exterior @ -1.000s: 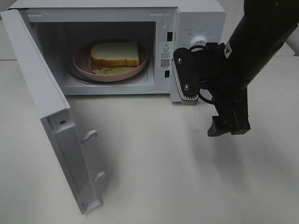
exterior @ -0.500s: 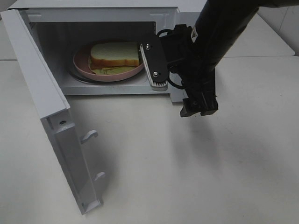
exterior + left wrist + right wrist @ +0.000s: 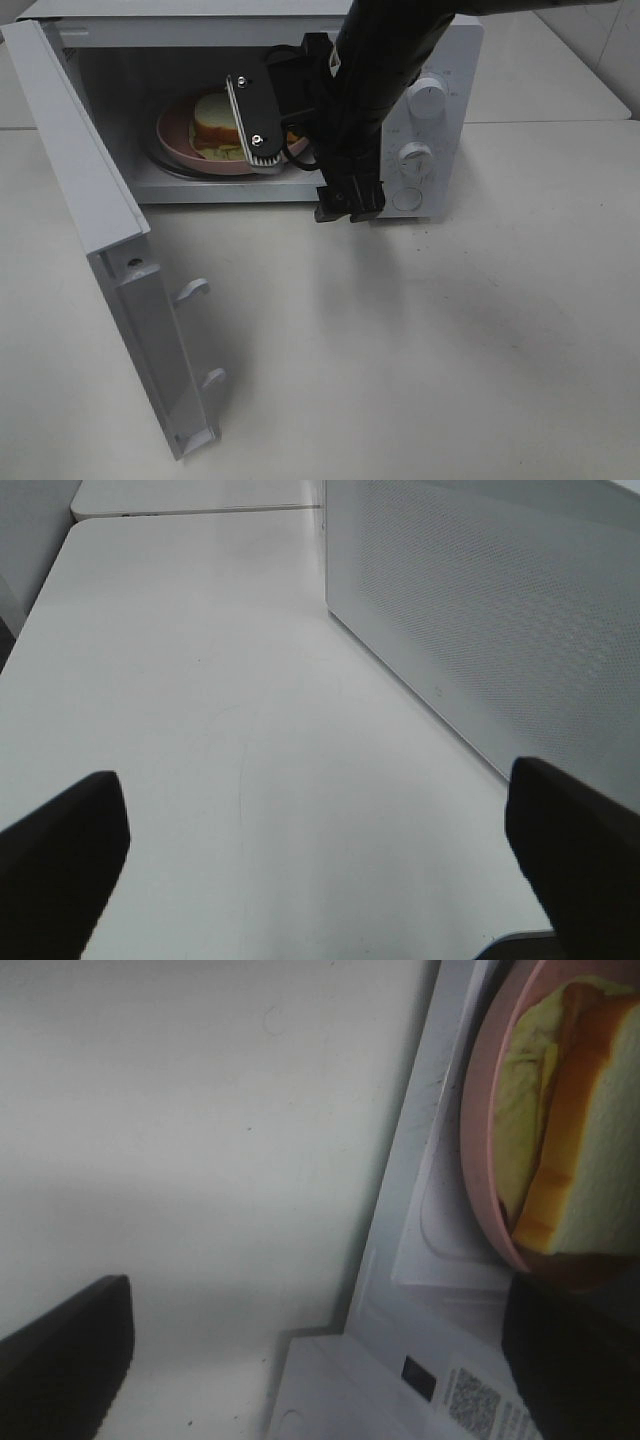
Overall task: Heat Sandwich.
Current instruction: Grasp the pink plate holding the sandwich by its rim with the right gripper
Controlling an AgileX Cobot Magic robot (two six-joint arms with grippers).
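The sandwich [image 3: 212, 118], white bread with tan-orange crust and a pale yellow-green layer, lies on a pink plate [image 3: 172, 135] inside the open microwave [image 3: 200, 30]. My right gripper [image 3: 300, 165] is open and empty in front of the oven mouth. One finger [image 3: 255, 120] covers the sandwich's right part. In the right wrist view the sandwich [image 3: 590, 1160] and plate [image 3: 478, 1110] sit just beyond the open gripper [image 3: 315, 1360]. My left gripper [image 3: 320, 860] is open and empty above the table, beside the microwave's perforated side [image 3: 480, 630]. It is out of the exterior view.
The microwave door [image 3: 90, 220] stands swung wide open to the left, its latch hooks [image 3: 190, 290] pointing out over the white table [image 3: 400, 350]. Two knobs [image 3: 428, 98] [image 3: 413, 157] show on the control panel right of my right arm.
My right arm has swung left, from in front of the control panel to the oven opening. Its finger now hides the sandwich's right side, and the knobs show again.
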